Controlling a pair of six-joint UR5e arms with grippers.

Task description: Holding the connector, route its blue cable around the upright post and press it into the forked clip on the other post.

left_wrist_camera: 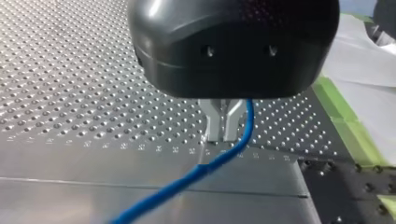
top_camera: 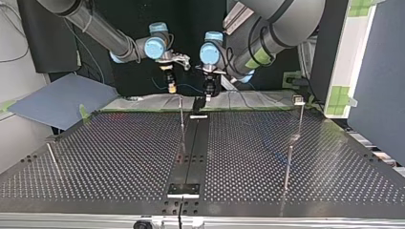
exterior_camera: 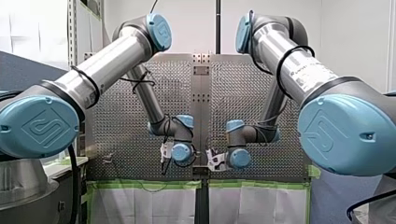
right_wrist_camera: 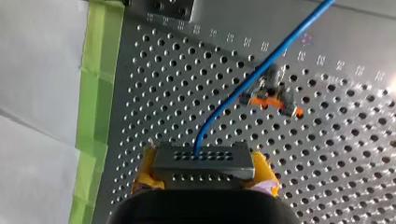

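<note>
Right end effector (right_wrist_camera: pixel 205 169) grips connector (right_wrist_camera: pixel 203 161); blue cable (right_wrist_camera: pixel 243 88) runs 1 o'clock past orange-tabbed clip (right_wrist_camera: pixel 273 95). Left end effector (left_wrist_camera: pixel 219 137) narrow, cable alongside.

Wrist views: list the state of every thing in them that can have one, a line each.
right gripper: shut on the connector.
connector: held between the yellow pads, above the perforated table.
blue cable: runs from the connector past the orange-and-metal fitting; seated there or not, cannot tell.
left gripper: close beside the cable; open or shut, cannot tell.
</note>
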